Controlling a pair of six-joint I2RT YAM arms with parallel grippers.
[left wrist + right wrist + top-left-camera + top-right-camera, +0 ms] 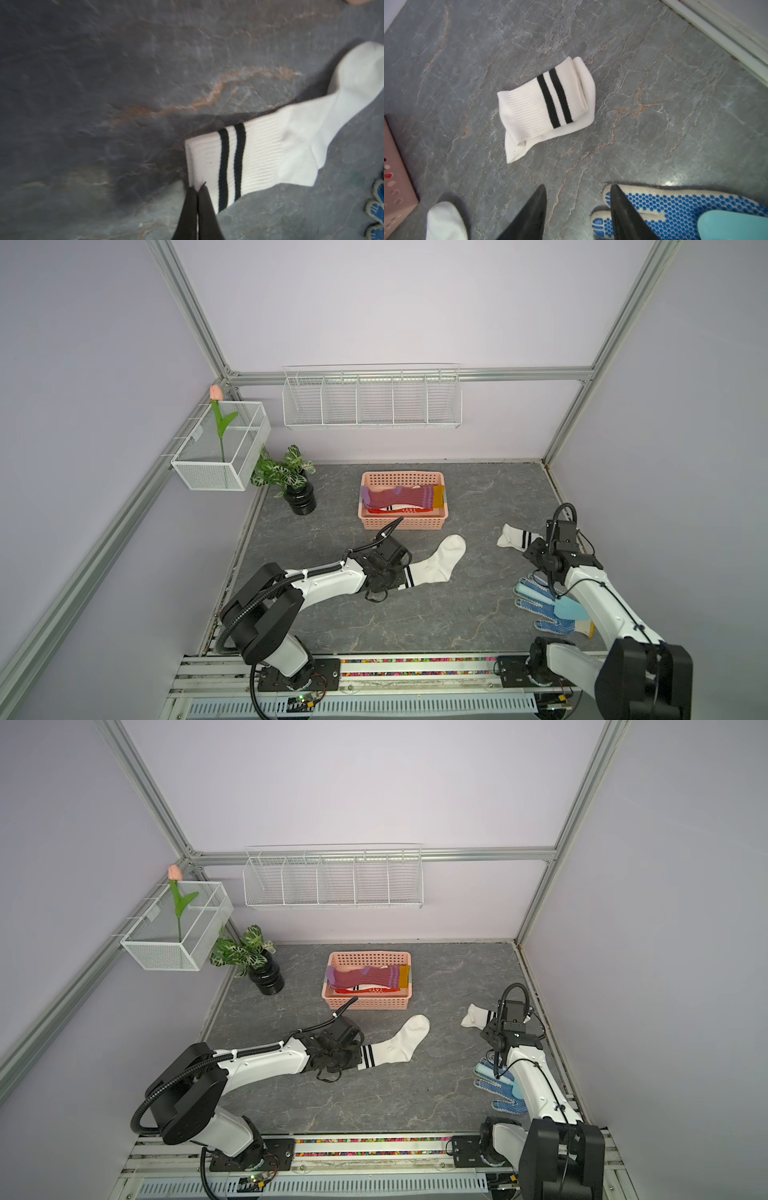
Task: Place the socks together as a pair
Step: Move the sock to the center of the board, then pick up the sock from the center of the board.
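Sock (270, 153) cuff edge in L tool (198, 186).

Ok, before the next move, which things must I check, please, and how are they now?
1. Left end effector shut on stretched sock cuff: ok.
2. Right end effector open, empty: ok.
3. Folded sock uncovered: ok.
4. Right end effector above folded sock: not ok, short of it.
5. Both socks together: not ok, apart.
6. Grip depth on cuff: cannot tell.

My left gripper (358, 1058) meets the cuff of the long white sock with 2 black stripes (401, 1042); the folded white striped sock (475, 1015) lies at 2 o'clock.
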